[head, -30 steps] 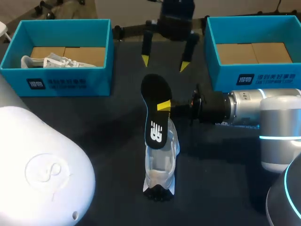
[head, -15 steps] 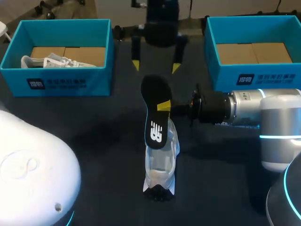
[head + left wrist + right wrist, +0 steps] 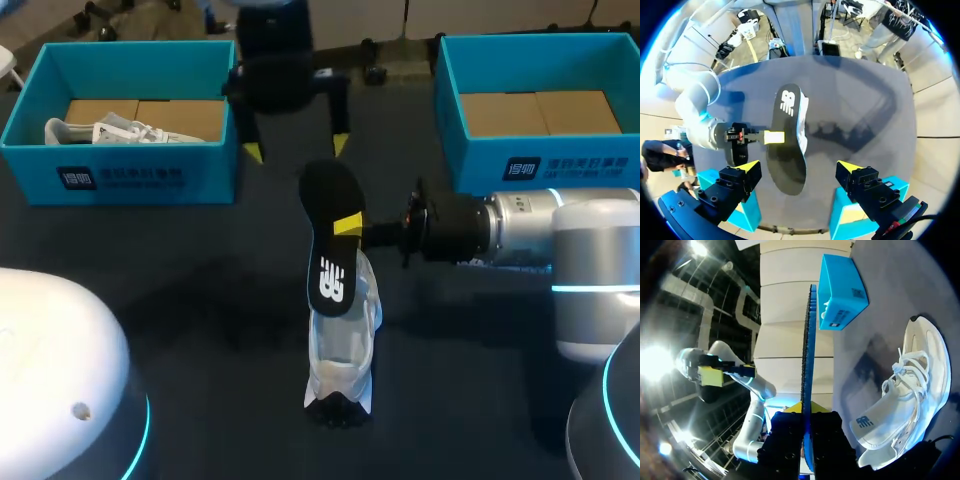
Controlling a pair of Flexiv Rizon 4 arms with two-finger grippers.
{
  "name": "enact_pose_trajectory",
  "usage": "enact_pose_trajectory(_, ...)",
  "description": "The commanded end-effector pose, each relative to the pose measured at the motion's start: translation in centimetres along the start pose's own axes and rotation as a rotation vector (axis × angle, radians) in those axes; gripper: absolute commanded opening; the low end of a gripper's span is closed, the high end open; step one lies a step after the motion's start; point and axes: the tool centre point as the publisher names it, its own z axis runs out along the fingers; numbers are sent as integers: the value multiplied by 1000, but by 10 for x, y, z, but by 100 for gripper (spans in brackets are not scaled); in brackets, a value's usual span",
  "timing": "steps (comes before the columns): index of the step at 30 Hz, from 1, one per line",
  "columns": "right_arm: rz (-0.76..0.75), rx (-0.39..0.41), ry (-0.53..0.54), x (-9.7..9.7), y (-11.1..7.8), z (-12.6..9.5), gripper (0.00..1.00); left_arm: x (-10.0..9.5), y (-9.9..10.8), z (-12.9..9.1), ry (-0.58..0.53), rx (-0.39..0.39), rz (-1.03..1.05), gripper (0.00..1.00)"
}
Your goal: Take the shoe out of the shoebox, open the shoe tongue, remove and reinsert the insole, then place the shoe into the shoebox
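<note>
Right tool [image 3: 348, 225] is clamping the black insole [image 3: 328, 195], already out of the white shoe [image 3: 345, 345]; my left tool [image 3: 296, 148] is hovering, fingers apart. Reinsertion and boxing are pending.

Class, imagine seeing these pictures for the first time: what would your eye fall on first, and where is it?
The black insole, pinched in the right gripper above the white shoe on the table, stands out first. Beyond it hangs the left gripper, fingers open, between the left shoebox, holding another shoe, and the right shoebox.
</note>
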Motion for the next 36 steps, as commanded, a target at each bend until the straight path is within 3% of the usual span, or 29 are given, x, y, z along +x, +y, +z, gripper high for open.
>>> enact_pose_trajectory(1,-1,-2,-1,0,-1,0,0,14,-5,11,-1028,-47,97,100)
enact_pose_trajectory(9,-1,-2,-1,0,-1,0,0,25,-5,22,-1249,-75,170,100)
enact_pose_trajectory(14,-1,-2,-1,0,-1,0,0,26,-2,21,-1327,-65,195,100)
enact_pose_trajectory(24,-1,-2,-1,0,-1,0,0,31,-27,16,-1422,-88,210,100)
enact_pose_trajectory(25,-1,-2,-1,0,-1,0,0,34,-29,15,-1385,-89,215,100)
enact_pose_trajectory(36,-1,-2,-1,0,-1,0,0,34,-29,15,-1385,-89,215,100)
